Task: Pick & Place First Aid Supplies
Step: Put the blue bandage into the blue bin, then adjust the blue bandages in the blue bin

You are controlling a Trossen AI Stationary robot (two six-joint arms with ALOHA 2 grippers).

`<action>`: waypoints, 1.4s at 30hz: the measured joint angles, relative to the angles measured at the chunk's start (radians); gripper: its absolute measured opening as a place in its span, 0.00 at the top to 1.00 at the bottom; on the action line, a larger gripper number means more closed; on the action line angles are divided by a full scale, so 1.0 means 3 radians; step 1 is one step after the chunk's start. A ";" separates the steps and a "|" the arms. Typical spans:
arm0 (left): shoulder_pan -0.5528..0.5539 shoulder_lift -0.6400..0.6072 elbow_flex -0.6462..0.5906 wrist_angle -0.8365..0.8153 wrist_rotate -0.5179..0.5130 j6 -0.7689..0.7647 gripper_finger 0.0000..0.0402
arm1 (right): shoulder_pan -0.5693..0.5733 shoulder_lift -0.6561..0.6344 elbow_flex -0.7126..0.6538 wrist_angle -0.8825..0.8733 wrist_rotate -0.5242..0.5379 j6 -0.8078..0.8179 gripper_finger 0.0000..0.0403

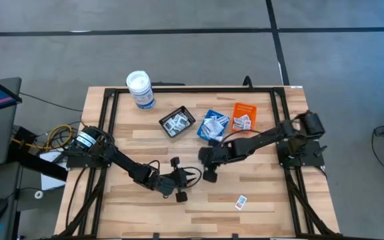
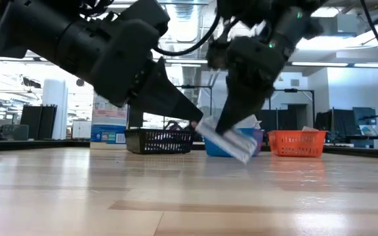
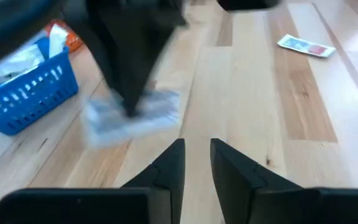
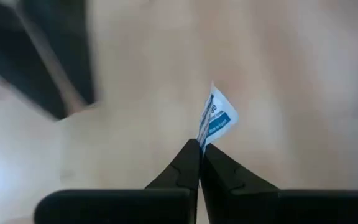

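My right gripper (image 4: 199,144) hangs over the table's middle, shut on a small white first aid packet with blue print (image 2: 228,141). My left gripper (image 3: 196,160) points at it from the left, a short way off. It is open and holds nothing. Another packet (image 1: 241,201) lies flat on the wood near the front edge. At the back stand a black tray (image 1: 177,122), a blue tray (image 1: 213,125) and an orange tray (image 1: 244,117), each with packets in it. My right gripper pinches the packet by one edge (image 4: 204,135) between its two fingertips. The fingers slant down from the table's right. The packet sticks out beyond the fingertips, tilted, its lower corner (image 2: 245,157) clear of the table.
A white round canister with a blue label (image 1: 140,90) stands at the back left. The two arms meet close together at the table's middle (image 1: 202,170). Bare wood lies in front of them and to the right.
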 joint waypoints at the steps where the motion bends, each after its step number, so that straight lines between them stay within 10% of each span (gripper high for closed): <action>1: 0.0014 0.0000 0.0000 -0.0001 0.0000 -0.0053 0.81 | -0.0009 -0.0073 -0.0002 -0.0071 0.0175 -0.0025 0.99; 10: 0.0029 0.0000 0.0000 -0.0018 0.0000 -0.0299 0.82 | -0.0307 -0.0732 0.0000 -0.0399 0.1800 -0.0272 0.99; 19: 0.0029 0.0000 0.0000 -0.0018 0.0011 -0.0299 0.82 | -0.0991 -0.0604 -0.0008 -0.0487 0.0642 -0.0287 0.99; 42: 0.0029 0.0000 0.0000 -0.0019 0.0121 -0.0296 0.82 | -0.1156 -0.0489 -0.0006 -0.1006 0.0620 -0.0414 0.68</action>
